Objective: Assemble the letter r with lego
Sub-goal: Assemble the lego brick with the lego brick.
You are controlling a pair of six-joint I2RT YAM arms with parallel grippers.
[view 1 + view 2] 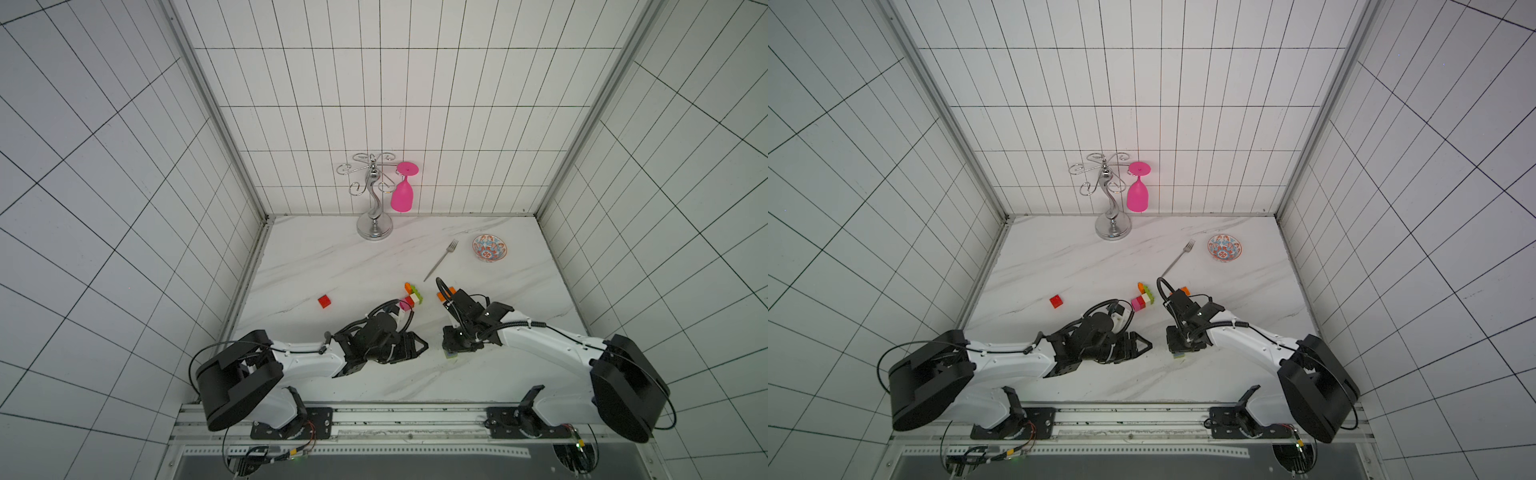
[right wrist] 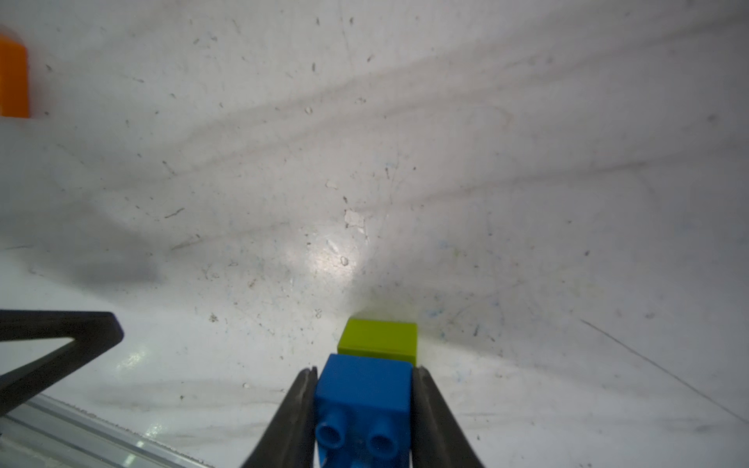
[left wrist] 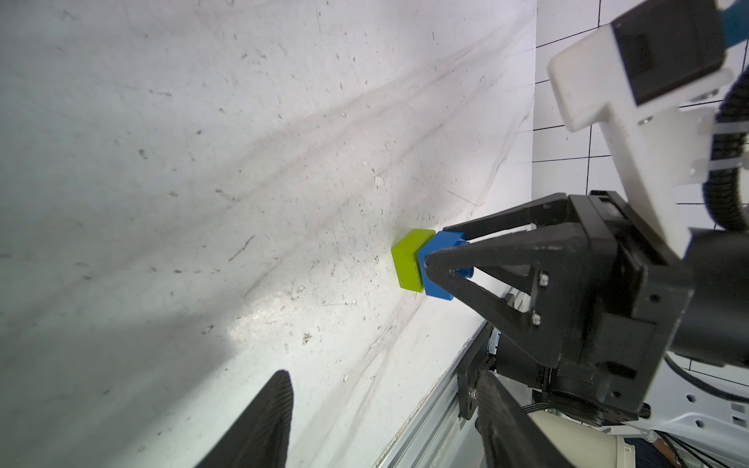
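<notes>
We see the right fingers [image 2: 298, 409] clamped on a blue brick [image 2: 362, 389] touching the lime brick [image 2: 379, 338] on the desk [image 2: 364, 121]; near that brick, the left fingers [image 3: 263, 425] stand apart.

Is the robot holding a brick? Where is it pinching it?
Yes. The right gripper pinches the blue lego brick by two opposite side walls; a lime green brick sits against its base. The left gripper holds nothing.

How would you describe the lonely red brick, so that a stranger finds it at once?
Start at the white marble table; in its left half, apart from everything, lies a small red brick. The colourful brick cluster nearer the middle also holds red, but this one lies alone, touching nothing.
</notes>
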